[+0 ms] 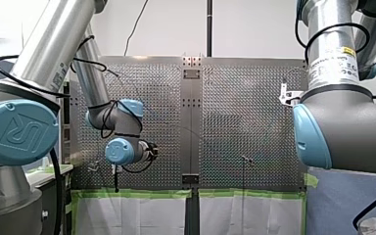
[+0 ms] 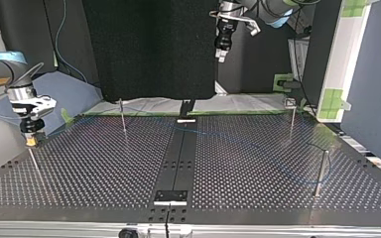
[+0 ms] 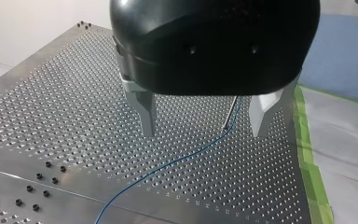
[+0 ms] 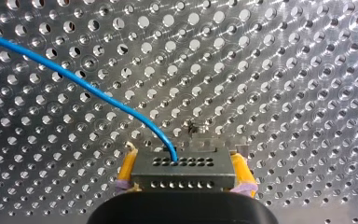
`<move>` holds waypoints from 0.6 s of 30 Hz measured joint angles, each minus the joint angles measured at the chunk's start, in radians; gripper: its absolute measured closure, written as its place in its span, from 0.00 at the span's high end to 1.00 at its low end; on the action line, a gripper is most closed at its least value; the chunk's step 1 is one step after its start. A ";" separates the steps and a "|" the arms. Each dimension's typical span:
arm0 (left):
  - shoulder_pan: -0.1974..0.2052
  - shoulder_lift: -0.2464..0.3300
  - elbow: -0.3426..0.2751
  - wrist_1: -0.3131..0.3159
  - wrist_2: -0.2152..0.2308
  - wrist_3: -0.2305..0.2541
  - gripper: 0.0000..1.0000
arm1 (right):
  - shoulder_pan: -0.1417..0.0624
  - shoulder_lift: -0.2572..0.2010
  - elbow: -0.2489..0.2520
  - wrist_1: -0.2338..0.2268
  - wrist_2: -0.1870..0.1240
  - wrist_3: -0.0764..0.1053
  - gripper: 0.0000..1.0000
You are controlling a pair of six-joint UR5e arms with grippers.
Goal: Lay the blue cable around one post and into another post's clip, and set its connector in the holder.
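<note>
My right gripper (image 4: 184, 161) had its yellow pads (image 4: 127, 170) clamped on the dark grey, hole-studded plastic connector block (image 4: 186, 179), one pad on each short side; the thin blue cable (image 4: 88, 88) left the block's upper face and curved away low over the perforated metal table (image 3: 51, 107). In the top view that gripper hung at the left, just over a slim metal post (image 2: 33, 161); whether the connector touched anything there I could not tell. My left gripper (image 3: 204, 130) had its metal fingers (image 3: 145, 112) spread wide with nothing between them, well above the table; beneath them the cable ran across the plate to a thin upright post (image 3: 231, 109).

I judged the cable light and limp with a little spring, apt to slip off a post unless held under slight tension; the spot where it enters the block looked the fragile one, so pulls there should be gentle. The block looked rigid and fit for a firm hold by its flat sides; the wire I would pinch on a free run close to the post it must round, not near the connector.
</note>
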 joint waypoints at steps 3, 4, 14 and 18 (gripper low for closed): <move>0.001 0.000 0.000 0.000 -0.001 -0.007 1.00 | 0.000 0.000 0.000 0.000 0.000 0.000 0.00; 0.001 0.000 0.001 0.000 -0.002 -0.011 1.00 | 0.000 0.000 0.000 0.000 0.000 0.000 0.00; 0.000 0.000 0.006 0.007 -0.001 -0.084 1.00 | 0.000 0.000 0.000 0.000 0.000 0.000 1.00; -0.006 0.000 0.006 -0.001 0.000 -0.092 1.00 | 0.000 0.000 0.000 0.000 0.000 0.000 1.00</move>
